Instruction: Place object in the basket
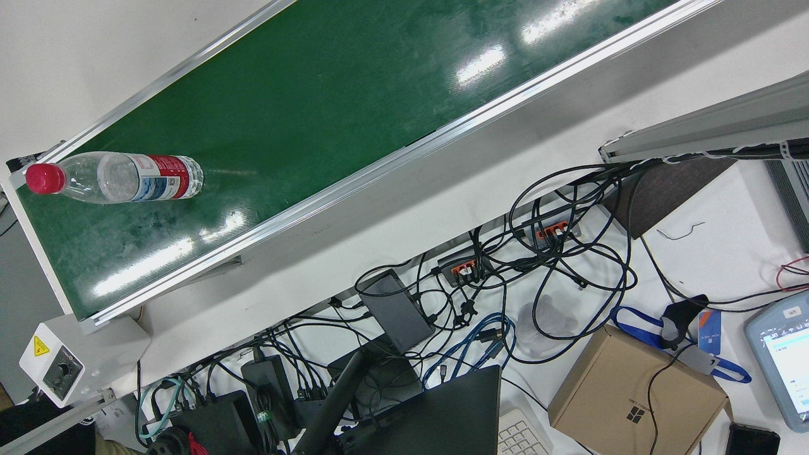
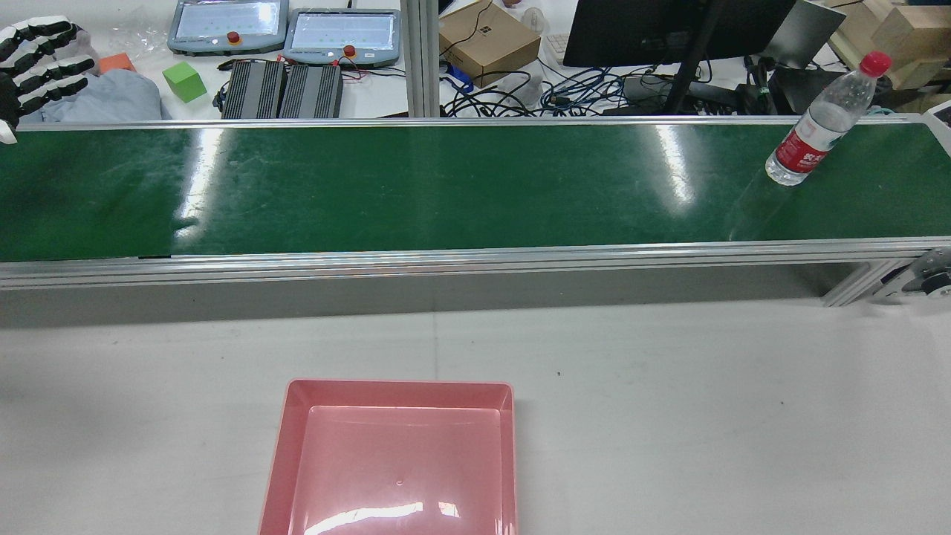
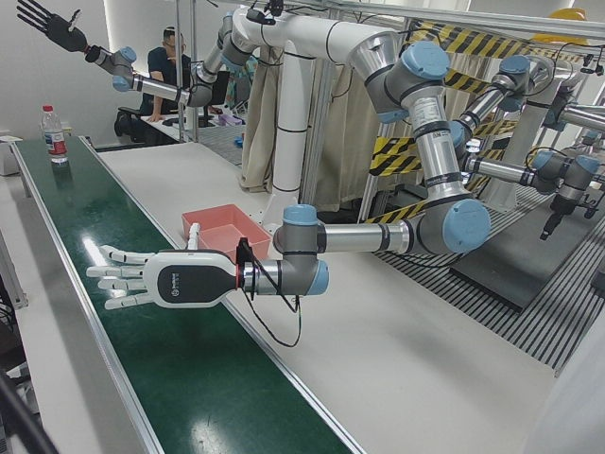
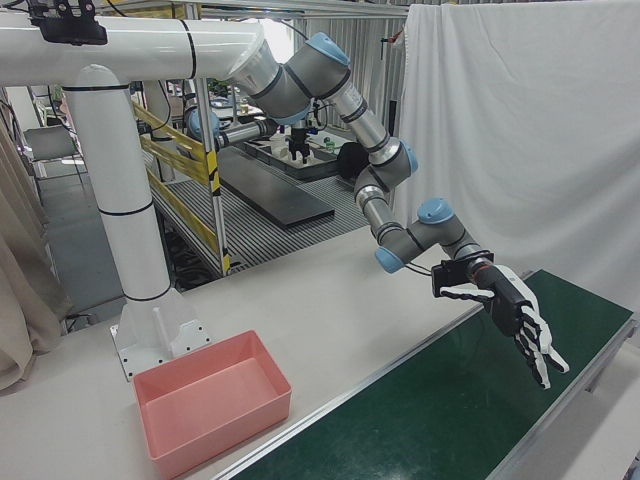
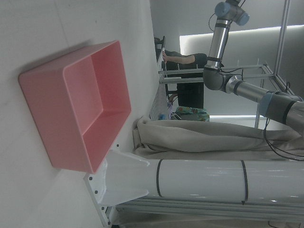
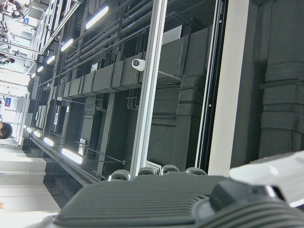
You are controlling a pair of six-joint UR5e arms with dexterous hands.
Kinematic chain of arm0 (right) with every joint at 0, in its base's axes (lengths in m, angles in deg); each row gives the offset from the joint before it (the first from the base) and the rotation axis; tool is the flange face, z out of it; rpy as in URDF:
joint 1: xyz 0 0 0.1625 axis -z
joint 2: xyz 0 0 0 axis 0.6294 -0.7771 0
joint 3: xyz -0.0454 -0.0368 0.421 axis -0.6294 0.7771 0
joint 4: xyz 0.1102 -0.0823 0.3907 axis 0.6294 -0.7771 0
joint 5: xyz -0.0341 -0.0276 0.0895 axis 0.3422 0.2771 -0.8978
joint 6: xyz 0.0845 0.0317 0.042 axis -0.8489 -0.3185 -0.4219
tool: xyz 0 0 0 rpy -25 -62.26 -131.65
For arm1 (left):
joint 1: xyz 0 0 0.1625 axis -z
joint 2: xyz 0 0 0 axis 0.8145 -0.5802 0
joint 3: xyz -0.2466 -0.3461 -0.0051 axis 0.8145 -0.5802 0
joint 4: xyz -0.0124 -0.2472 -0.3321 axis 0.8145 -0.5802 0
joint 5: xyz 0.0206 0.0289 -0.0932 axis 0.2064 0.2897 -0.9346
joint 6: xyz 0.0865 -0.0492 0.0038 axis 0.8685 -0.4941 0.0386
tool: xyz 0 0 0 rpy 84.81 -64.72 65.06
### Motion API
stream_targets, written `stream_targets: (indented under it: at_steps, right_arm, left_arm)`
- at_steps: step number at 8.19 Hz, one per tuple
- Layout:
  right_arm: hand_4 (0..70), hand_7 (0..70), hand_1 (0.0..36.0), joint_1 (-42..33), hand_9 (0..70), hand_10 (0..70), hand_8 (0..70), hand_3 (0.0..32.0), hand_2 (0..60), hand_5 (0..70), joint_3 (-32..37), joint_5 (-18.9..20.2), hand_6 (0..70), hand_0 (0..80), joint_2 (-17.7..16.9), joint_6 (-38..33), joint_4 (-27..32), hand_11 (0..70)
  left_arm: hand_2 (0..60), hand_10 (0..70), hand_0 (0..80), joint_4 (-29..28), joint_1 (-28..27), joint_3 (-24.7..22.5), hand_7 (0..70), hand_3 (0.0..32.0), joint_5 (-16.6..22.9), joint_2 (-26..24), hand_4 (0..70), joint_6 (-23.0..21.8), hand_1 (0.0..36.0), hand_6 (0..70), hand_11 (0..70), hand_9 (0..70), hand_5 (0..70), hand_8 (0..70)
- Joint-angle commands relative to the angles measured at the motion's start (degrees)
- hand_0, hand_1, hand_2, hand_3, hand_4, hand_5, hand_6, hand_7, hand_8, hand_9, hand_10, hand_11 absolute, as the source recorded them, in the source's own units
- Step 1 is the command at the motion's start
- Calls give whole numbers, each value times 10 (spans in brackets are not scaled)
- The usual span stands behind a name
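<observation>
A clear water bottle [image 2: 817, 126] with a red cap and red label stands upright near the right end of the green conveyor belt [image 2: 446, 186]; the bottle [image 1: 120, 177] also shows from above and the bottle [image 3: 54, 132] far down the belt. The pink basket [image 2: 401, 446] sits hollow side up on the white table before the belt, with nothing in it [image 4: 212, 405] [image 5: 76, 123]. My left hand [image 3: 142, 279] hovers open over the belt's opposite end, fingers spread [image 2: 37, 63] [image 4: 515, 320]. My right hand [image 3: 52, 26] is raised high above the bottle's end, open.
Behind the belt lie teach pendants [image 2: 342, 33], a green cube [image 2: 183, 80], a cardboard box [image 2: 487, 41], cables and a monitor. A person [image 3: 170, 57] sits beyond the arms. The belt's control box [image 1: 54, 366] stands at its end. The right hand view shows ceiling beams.
</observation>
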State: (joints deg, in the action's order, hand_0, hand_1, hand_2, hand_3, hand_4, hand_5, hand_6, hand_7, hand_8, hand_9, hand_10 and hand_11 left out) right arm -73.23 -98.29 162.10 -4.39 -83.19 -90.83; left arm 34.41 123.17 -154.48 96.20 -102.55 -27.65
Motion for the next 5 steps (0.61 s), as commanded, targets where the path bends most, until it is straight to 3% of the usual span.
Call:
stream_targets:
  at_steps: [1, 5]
  right_arm:
    - [0, 0, 0, 0, 0, 0, 0, 0, 0, 0, 0, 0, 0, 0, 0, 0, 0, 0]
    - [0, 0, 0, 1, 0, 0, 0, 0, 0, 0, 0, 0, 0, 0, 0, 0, 1, 0]
  left_arm:
    - [0, 39, 544, 0, 0, -1, 20, 110, 0, 0, 0, 1, 55, 42, 70, 110, 237, 102]
    - [0, 38, 545, 0, 0, 0, 18, 108, 0, 0, 0, 0, 57, 41, 69, 106, 237, 98]
